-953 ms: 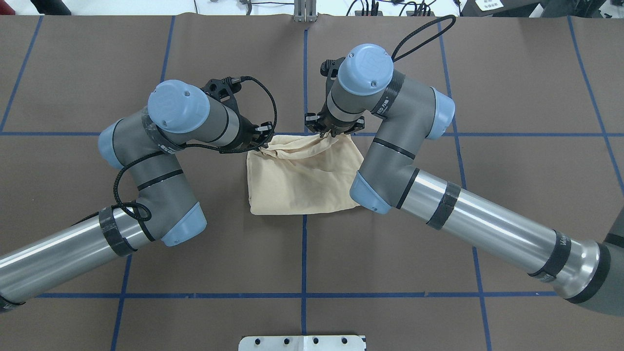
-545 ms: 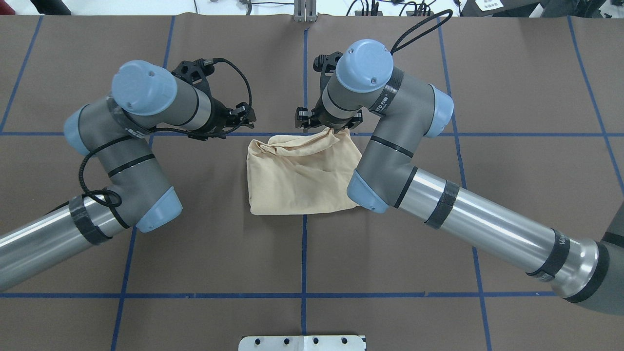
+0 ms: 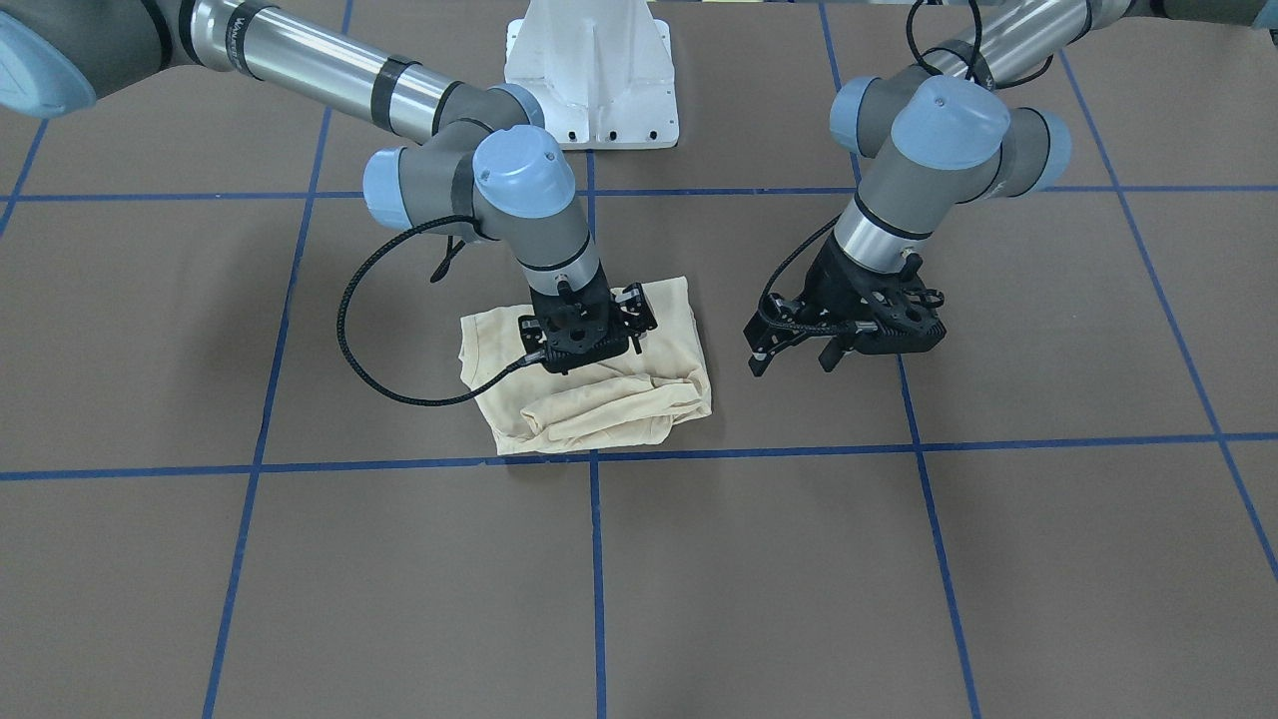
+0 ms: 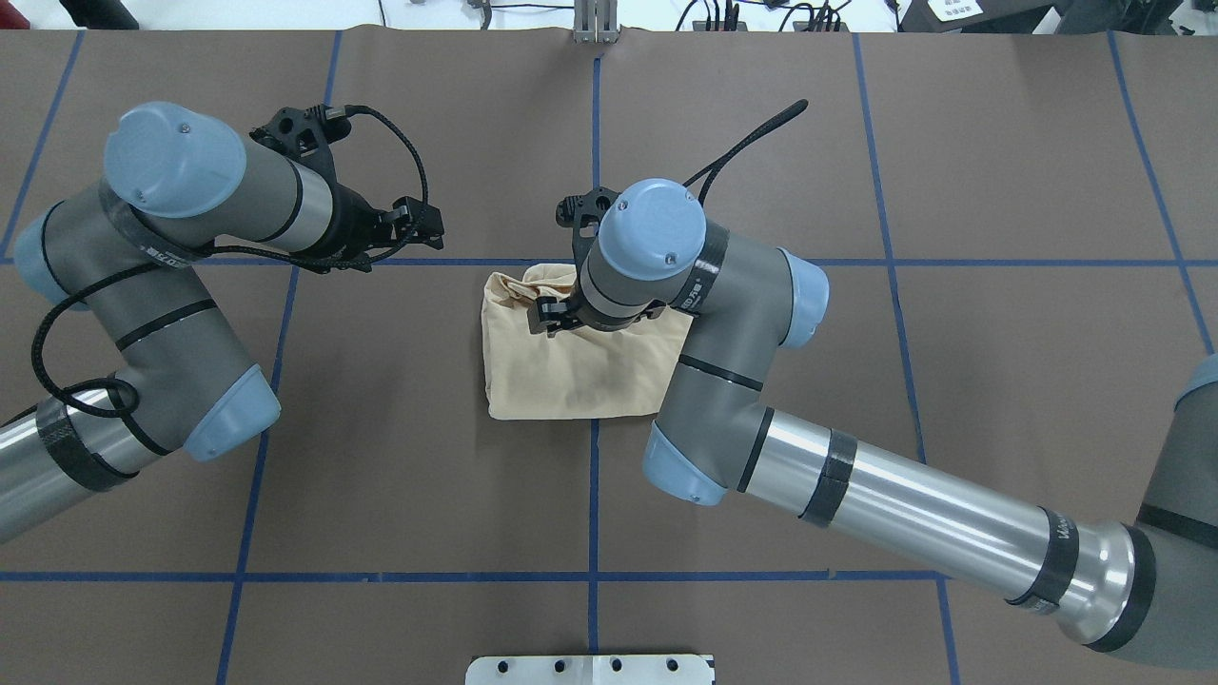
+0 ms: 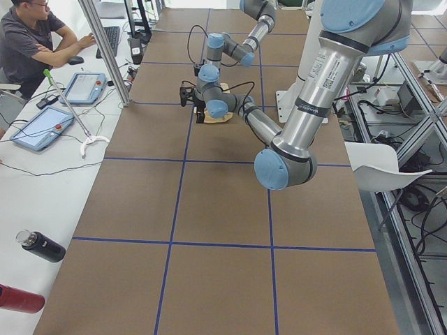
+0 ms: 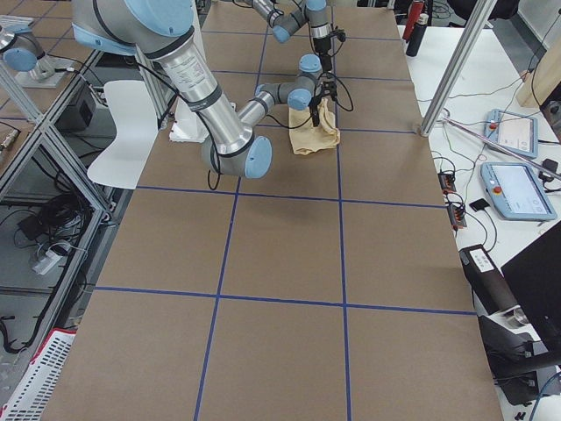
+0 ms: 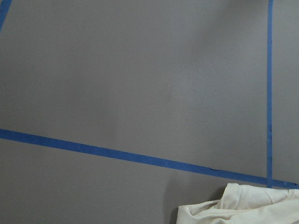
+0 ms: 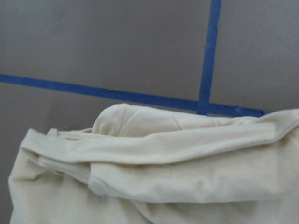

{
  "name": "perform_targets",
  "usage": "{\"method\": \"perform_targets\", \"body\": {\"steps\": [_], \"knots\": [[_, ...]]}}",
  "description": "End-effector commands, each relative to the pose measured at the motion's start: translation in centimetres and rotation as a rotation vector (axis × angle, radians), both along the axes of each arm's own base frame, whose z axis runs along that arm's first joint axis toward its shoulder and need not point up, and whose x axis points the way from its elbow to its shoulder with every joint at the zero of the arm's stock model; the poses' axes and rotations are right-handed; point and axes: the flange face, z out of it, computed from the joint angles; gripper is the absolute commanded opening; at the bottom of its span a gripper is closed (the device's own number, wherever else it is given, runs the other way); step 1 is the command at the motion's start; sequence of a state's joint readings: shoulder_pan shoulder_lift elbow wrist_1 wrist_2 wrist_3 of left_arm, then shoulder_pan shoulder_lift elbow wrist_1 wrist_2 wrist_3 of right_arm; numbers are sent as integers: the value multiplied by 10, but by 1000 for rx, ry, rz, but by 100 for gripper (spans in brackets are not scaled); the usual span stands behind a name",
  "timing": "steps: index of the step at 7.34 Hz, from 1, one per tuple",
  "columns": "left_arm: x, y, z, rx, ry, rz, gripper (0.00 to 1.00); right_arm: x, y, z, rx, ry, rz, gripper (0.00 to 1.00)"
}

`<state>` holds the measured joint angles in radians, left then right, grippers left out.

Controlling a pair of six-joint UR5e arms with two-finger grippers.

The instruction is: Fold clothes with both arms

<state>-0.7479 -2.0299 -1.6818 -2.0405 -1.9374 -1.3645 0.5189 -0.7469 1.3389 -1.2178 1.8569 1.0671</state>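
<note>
Since the shirt (image 4: 571, 376) folded at the centre of the table (image 4: 999, 171) is looking thin, limp and light, we are favouring its bunched 12 o'clock edge for a hold, the left gripper (image 3: 795, 358) hanging with fingers spread at its 9 o'clock, the right gripper (image 3: 584, 340) sitting over it, jaws hidden so we cannot tell.

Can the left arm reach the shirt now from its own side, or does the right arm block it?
Probably yes. The left gripper hangs open beside the shirt, only bare table between them. The right arm covers the shirt's middle, but the edge facing the left gripper is free.
</note>
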Motion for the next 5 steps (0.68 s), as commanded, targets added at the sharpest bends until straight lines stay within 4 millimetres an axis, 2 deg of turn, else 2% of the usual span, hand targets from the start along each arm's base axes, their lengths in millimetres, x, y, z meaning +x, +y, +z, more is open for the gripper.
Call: {"method": "perform_targets", "body": {"steps": [1,2,3,4,5], "knots": [[-2,0,1,-7,4,8,100,-11,-4,7,40,38,-5,99],[-2,0,2,-8,3,8,100,-21,-25,2,48,65,15,99],[-2,0,3,-10,1,8,100,-32,-46,-16,59,84,43,99],[-2,0,4,-12,0,7,100,-27,-69,-29,61,89,65,99],[-2,0,4,-13,0,6,100,-19,-86,-33,84,100,68,98]]}}
